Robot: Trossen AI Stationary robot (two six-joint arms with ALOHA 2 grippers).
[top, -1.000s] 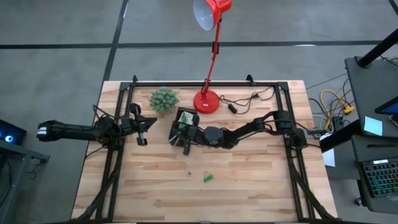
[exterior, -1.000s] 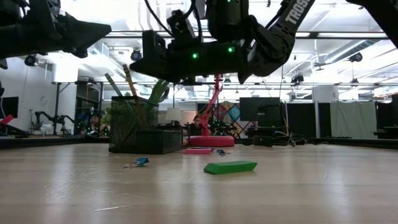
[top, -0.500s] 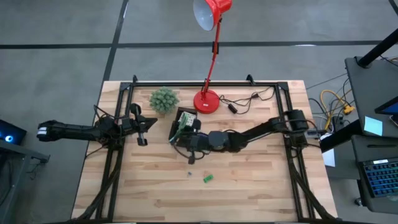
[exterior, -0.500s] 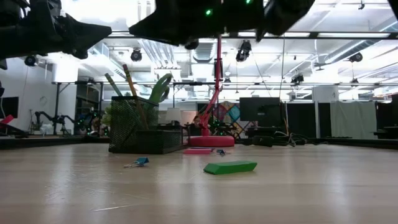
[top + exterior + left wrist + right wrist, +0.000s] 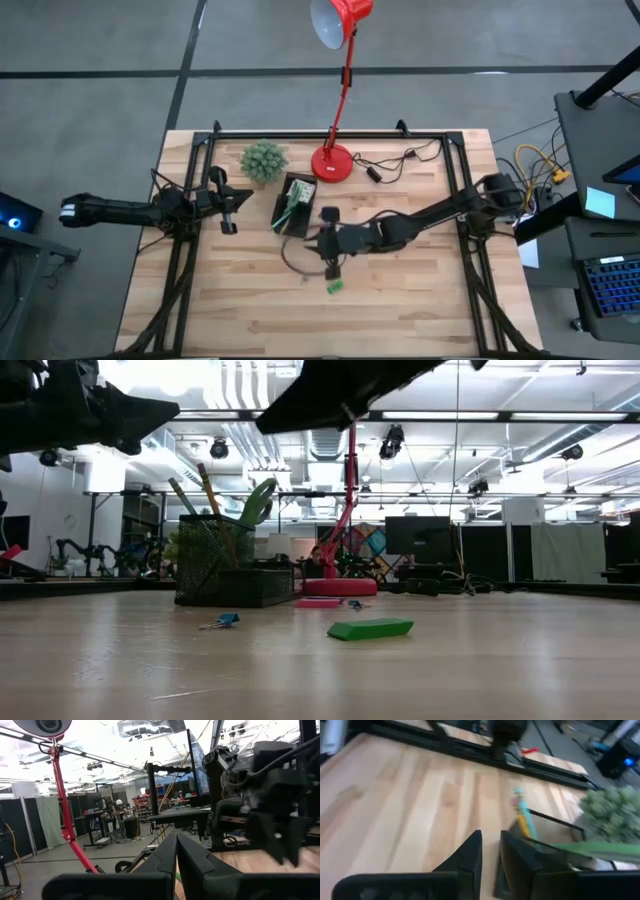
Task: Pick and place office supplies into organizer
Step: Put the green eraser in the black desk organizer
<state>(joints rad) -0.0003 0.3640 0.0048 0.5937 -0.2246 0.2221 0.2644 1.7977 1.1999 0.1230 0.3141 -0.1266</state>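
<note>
Organizer (image 5: 296, 204): black mesh box near the back of the surface, between the spiky plant (image 5: 264, 160) and the lamp base (image 5: 331, 163); pencil (image 5: 211, 490), pen and green-handled scissors (image 5: 256, 503) stand in it.
Loose supplies: green piece (image 5: 335, 287) lies flat out front, well apart from the organizer; a small blue clip (image 5: 222, 621) lies closer to the organizer; a pink pad (image 5: 318, 602) sits just beside the organizer.
Right gripper (image 5: 332, 266): a second ago it hovered at the organizer; now it has swung forward toward the green piece, still high above the table. Its jaws are nearly pressed together, holding nothing.
Meaning: one delivery looks done, and the green piece is the likely next pick; the jaws would need to spread first.
Left gripper (image 5: 228, 213): parked at the left, unchanged, jaws pressed together and empty.
Surface: pale wood planks in a black frame, cables at the back.
Room: grey floor, desks and screens beyond, bright ceiling lights.
</note>
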